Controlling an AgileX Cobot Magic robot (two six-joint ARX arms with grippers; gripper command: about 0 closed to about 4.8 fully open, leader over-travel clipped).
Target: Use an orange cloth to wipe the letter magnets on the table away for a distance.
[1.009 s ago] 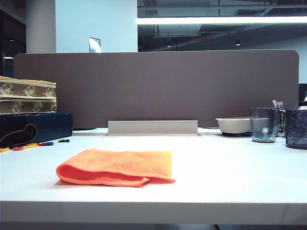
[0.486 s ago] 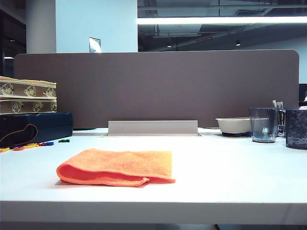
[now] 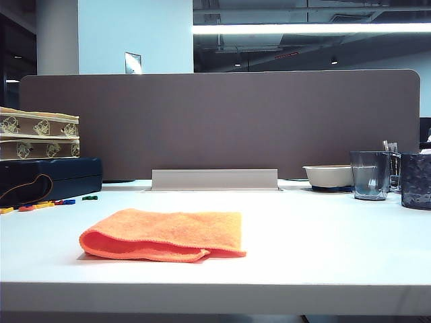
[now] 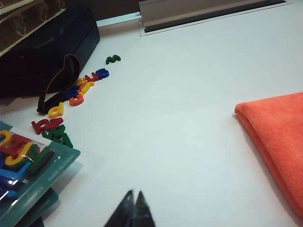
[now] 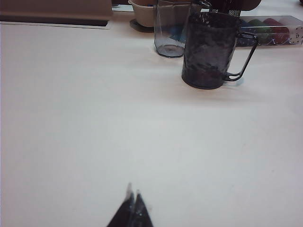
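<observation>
L tool [image 4: 134, 204]: tips pinched together, holding nothing, hovering over bare desk [image 4: 180, 127] w/ orange cloth [image 4: 279, 142] off to one side and letter magnets [image 4: 75, 94] to the other. R tool [image 5: 132, 204]: also closed, empty, above open desk nr a dark mug [image 5: 210, 49] and clear cup [image 5: 169, 29]. Neither arm shows in exterior view.

Cloth [image 3: 165, 234] lies folded flat, centre-front of desk; magnets [image 3: 47, 204] strung out far left beside a dark case [image 3: 47, 178], well apart from cloth.

Handling, est.: cloth soft, light, floppy, will bunch if pushed. Pinch folded edge nearest magnets, through all layers. Magnets light, prob. slide easily on smooth top.
</observation>
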